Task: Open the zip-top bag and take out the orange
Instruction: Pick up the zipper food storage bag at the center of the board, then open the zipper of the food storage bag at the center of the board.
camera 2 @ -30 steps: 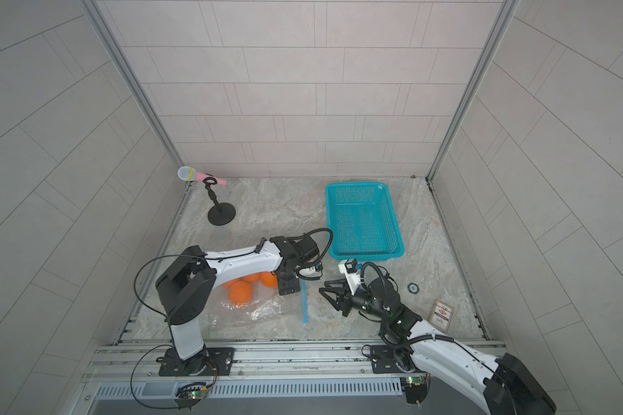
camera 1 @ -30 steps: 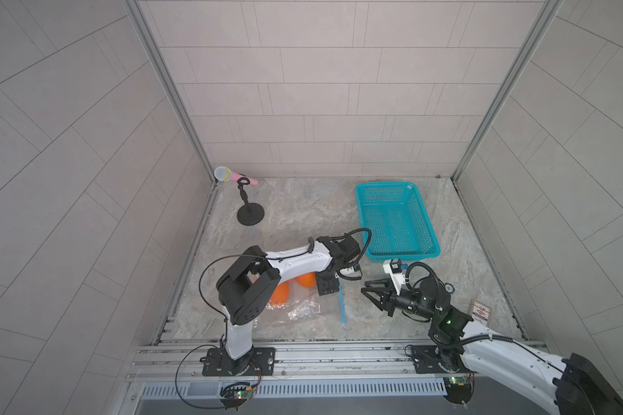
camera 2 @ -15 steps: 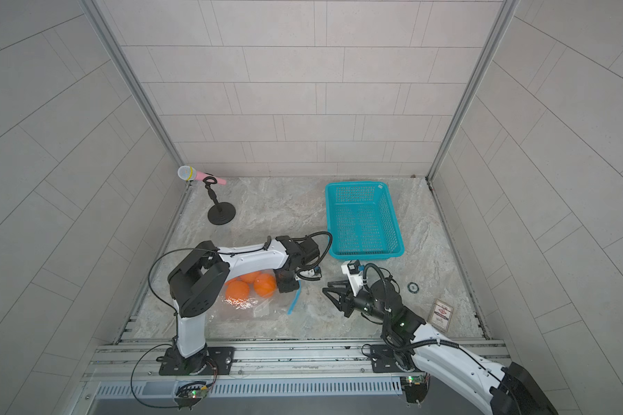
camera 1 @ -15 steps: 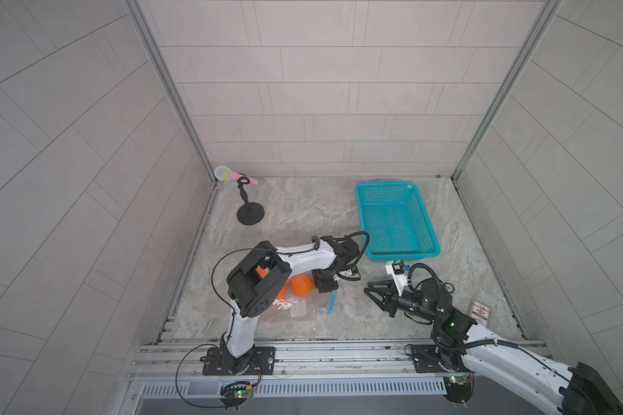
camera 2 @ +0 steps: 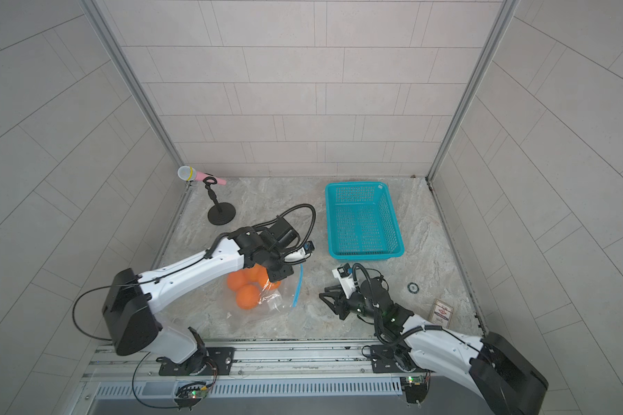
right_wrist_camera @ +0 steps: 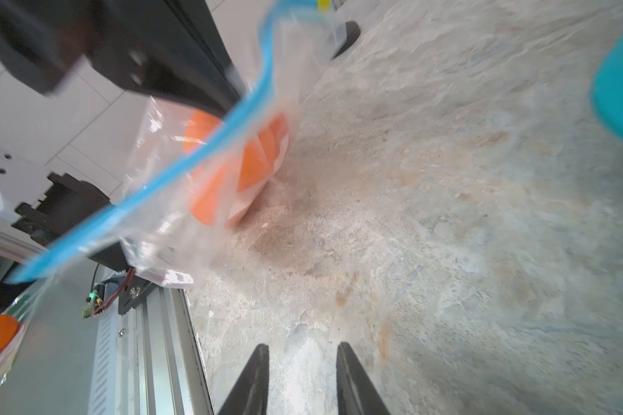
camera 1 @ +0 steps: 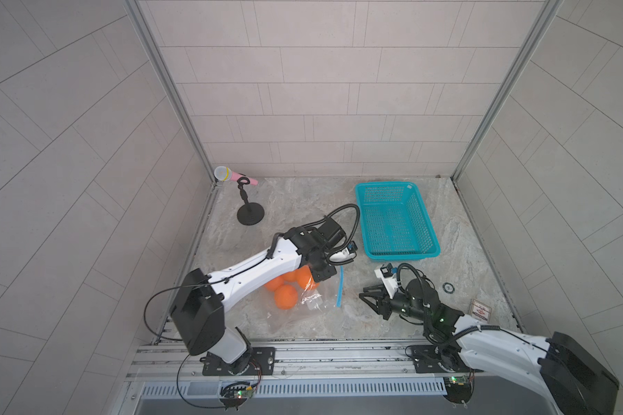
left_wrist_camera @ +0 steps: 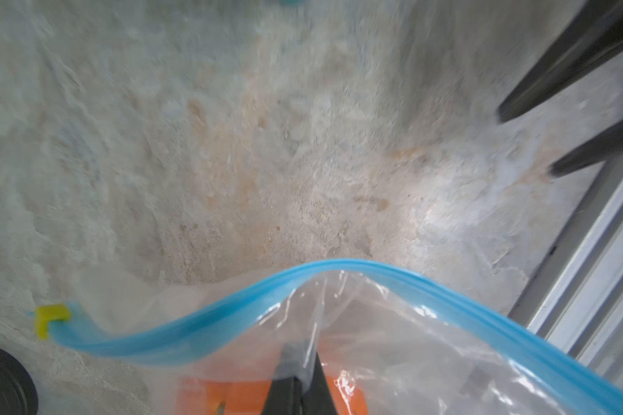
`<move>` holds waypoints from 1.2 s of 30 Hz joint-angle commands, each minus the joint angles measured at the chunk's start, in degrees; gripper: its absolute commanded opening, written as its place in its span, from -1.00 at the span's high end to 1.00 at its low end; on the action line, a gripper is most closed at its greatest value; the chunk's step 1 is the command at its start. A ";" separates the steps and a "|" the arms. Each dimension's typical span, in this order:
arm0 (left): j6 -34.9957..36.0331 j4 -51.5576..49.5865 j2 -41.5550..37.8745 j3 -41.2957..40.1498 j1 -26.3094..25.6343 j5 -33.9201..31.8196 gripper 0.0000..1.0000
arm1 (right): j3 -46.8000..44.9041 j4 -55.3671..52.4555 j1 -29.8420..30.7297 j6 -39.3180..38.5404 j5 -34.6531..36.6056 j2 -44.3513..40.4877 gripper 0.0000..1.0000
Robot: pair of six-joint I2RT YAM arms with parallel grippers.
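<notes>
The zip-top bag [camera 1: 312,303] is lying on the tabletop [camera 1: 303,201] with the oranges [camera 1: 286,296] inside. The left gripper [left_wrist_camera: 301,354] is pinching its clear film just behind the blue zip strip [left_wrist_camera: 202,330]. The right gripper [right_wrist_camera: 301,346] is hovering beside it, fingers spread.

The left fingers [camera 2: 280,276] pinch the zip-top bag [camera 2: 270,304] of oranges [camera 2: 247,297] beside its blue strip [camera 2: 298,285].

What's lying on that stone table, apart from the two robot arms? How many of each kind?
Round orange fruits, inside the bag: 4 in view, perhaps more hidden
Clear plastic zip-top bag: 1
Teal plastic mesh basket: 1
Pink microphone on a black stand: 1
Small black ring: 1
Small printed card: 1
Total: 9
</notes>
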 commanded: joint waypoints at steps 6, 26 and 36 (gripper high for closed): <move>-1.11 6.48 -11.13 -8.20 0.55 9.43 1.00 | 9.17 21.67 -3.11 0.56 -14.43 13.90 -0.10; -7.01 25.09 -19.96 -13.90 7.12 28.23 1.00 | 21.86 26.14 -0.68 1.41 -28.30 25.05 -0.04; -10.61 26.91 -20.56 -14.69 7.12 30.33 1.00 | 24.93 10.36 0.57 -7.86 -20.19 17.71 0.68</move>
